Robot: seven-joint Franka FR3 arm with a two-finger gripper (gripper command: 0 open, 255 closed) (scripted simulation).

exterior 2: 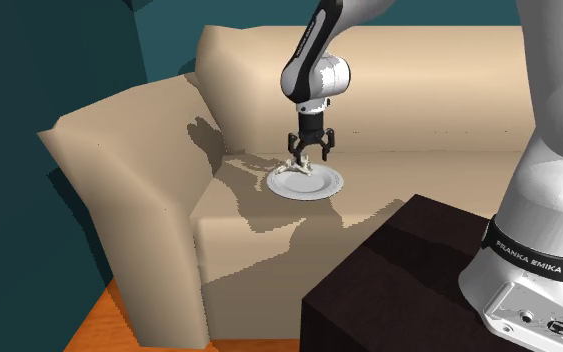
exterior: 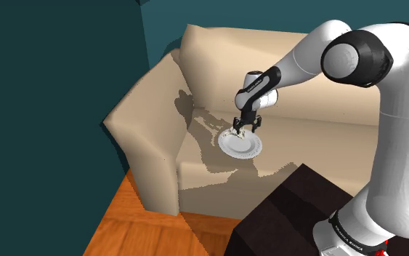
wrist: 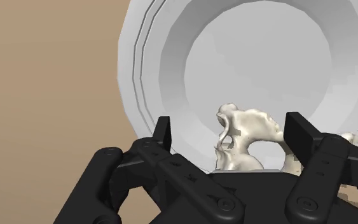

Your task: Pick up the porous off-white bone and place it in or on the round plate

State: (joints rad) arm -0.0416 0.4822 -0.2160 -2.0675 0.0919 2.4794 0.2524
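Observation:
A round white plate [exterior: 250, 151] [exterior 2: 330, 186] [wrist: 147, 63] lies on the sofa seat near the armrest. The off-white, hole-riddled bone [wrist: 244, 127] rests on the plate's edge nearest the hand, and it appears as a small pale shape [exterior: 235, 134] [exterior 2: 295, 166] in the two exterior views. My black gripper [exterior: 245, 129] [exterior 2: 309, 158] [wrist: 233, 135] hangs straight down over that edge of the plate. Its fingers [wrist: 164, 132] stand wide apart with the bone between them. There is a clear gap on one side, so the bone is not clasped.
The beige sofa [exterior: 304, 138] has a tall armrest [exterior: 148, 124] at the shoulder view's left and a backrest behind the plate. The dark stand [exterior: 290, 211] sits in front of the seat. Orange wood floor [exterior: 134, 225] and a teal wall [exterior: 43, 87] lie beyond the armrest.

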